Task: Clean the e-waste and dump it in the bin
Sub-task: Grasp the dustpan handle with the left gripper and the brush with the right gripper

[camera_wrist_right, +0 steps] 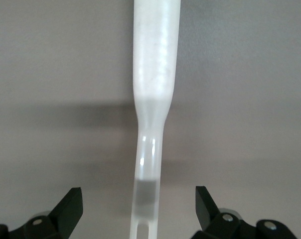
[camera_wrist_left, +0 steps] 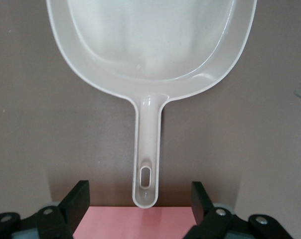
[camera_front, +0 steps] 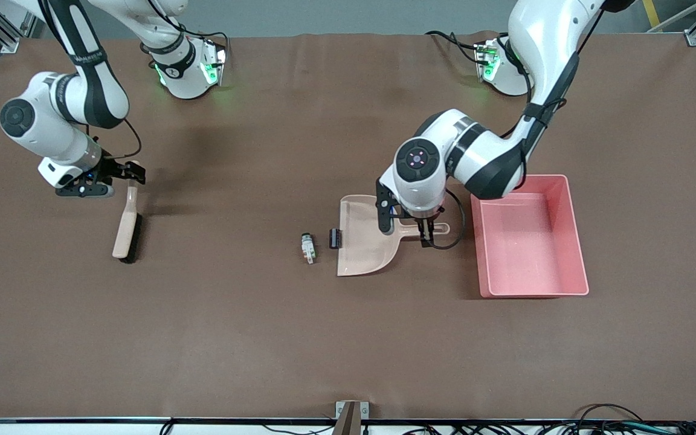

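Left gripper [camera_front: 425,234] hangs well above the handle of the beige dustpan [camera_front: 363,235], its fingers [camera_wrist_left: 80,199] spread wide on either side of the handle's end without touching it. Right gripper [camera_front: 132,173] sits above the tip of the brush [camera_front: 127,226] handle at the right arm's end of the table [camera_front: 263,338], jaws also wide with the handle between them, untouched. Both bits of e-waste lie on the table by the dustpan's open mouth: the small black block [camera_front: 335,238] right at its lip, the white-grey part [camera_front: 307,247] just beside that, toward the right arm's end. The pink bin [camera_front: 571,241] rests on the table beside the dustpan's handle end, toward the left arm's end.
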